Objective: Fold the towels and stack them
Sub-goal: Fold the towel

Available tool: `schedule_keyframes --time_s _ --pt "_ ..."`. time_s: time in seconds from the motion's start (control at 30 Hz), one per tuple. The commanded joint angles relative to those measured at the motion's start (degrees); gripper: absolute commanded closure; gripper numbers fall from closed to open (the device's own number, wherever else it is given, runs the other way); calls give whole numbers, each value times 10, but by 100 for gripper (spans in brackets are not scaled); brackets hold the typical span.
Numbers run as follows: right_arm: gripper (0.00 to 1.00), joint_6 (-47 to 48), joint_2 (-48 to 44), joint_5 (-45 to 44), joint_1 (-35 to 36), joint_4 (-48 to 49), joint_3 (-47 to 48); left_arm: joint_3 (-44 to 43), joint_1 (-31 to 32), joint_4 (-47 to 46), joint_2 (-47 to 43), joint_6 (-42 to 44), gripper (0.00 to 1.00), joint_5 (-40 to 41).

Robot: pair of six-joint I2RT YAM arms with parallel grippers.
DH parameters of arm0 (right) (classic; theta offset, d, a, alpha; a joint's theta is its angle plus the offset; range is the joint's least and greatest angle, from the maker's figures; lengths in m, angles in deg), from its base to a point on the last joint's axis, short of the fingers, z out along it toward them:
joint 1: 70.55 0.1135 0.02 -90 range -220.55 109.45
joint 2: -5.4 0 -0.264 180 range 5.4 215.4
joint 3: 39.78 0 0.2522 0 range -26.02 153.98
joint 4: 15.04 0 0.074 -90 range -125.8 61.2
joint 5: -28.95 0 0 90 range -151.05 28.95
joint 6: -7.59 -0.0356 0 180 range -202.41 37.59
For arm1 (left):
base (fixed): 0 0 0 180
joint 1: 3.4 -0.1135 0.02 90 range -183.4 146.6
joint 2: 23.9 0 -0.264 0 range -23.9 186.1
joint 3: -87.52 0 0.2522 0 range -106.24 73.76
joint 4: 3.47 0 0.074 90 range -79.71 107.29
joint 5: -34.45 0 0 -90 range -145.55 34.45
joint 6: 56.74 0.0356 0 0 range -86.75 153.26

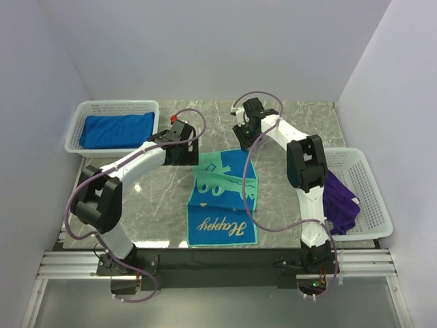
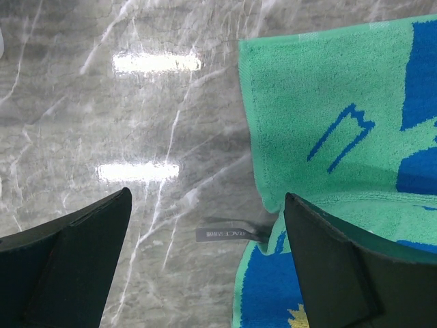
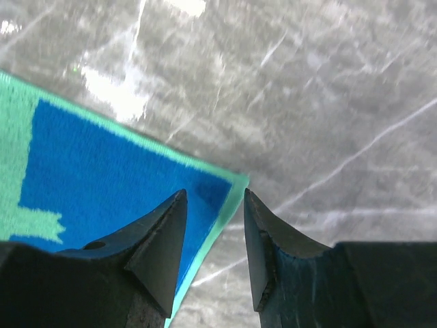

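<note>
Here's the teal-and-blue patterned towel point(image 1: 222, 205), lying mid-surface with its "Happy" end flat toward the near edge and its far end flat too, with a crease across the middle, so this looks like the first fold, and it's not made yet. My left pincer point(image 2: 206, 198) hangs over the towel's far-left corner, fingers spread wide and gripping nothing. One finger sits above the green border, the other over bare surface point(image 1: 150, 198), and a small grey label point(image 2: 225, 234) pokes out between them. My right pincer point(image 3: 214, 193) is down at the far-right corner, released as well but with only a narrow gap, and the blue corner tip lies right between the fingertips. Next up, as I read it: close on those two corners, right side first and then left, lift them evenly and carry them toward the near edge so the halves line up. The left needs to shift further onto the cloth first, or it may pinch only border. Further out, the plain blue towel point(image 1: 116, 130) rests in the basket point(image 1: 116, 102) at the far-left corner, and the purple towel point(image 1: 340, 205) spills over the right-hand basket point(image 1: 372, 198) at the right edge.
</note>
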Motion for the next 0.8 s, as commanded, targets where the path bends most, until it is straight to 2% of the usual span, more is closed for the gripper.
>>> schedule_keyframes --time_s 0.0,0.33,0.47,0.67,0.77 --pt "53 7 16 -7 -5 -15 30 1 0 -4 -26 12 1 -9" --pt "54 4 46 -13 -9 -25 48 8 1 -9 -30 10 1 -7" --pt "57 3 48 -5 -9 -34 46 8 0 -9 -26 9 1 -3" --pt "66 4 43 1 -4 -42 27 -10 0 -6 -11 2 1 -8" --pt "76 3 34 2 -4 -33 9 -31 0 -2 4 -3 1 -11"
